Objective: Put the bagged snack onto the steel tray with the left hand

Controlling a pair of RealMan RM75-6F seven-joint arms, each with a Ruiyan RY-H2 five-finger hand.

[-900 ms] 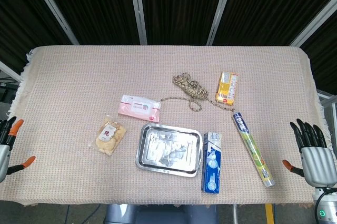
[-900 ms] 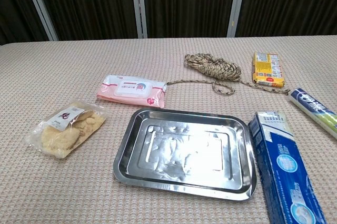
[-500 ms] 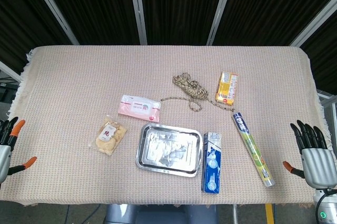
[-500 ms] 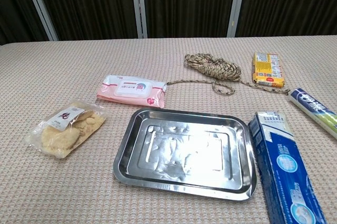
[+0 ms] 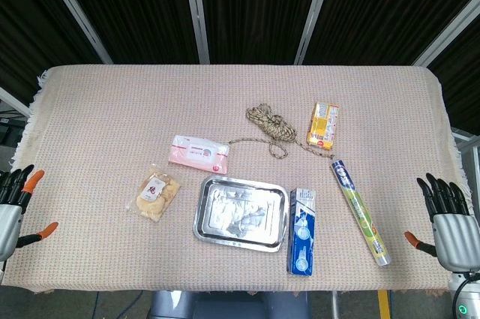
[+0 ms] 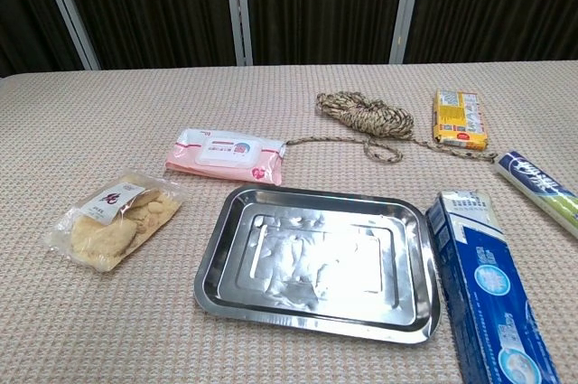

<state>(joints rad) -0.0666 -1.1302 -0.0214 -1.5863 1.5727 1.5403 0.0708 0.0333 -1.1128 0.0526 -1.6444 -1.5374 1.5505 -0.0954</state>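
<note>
Steel tray [image 5: 241, 213] bare | left robot hand [image 5: 13, 210] half cropped | chest view handless

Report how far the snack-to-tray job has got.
Nothing is done yet: the bagged snack lies flat on the cloth, left of the steel tray and apart from it, and the tray holds nothing. Nothing is in hand: the left hand hangs open at the table's left edge, the right hand at the right edge. Reaching, gripping, carrying and placing all remain.

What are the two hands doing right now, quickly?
Left hand: open, holding nothing, off the table's left edge.
Right hand: open, holding nothing.
</note>
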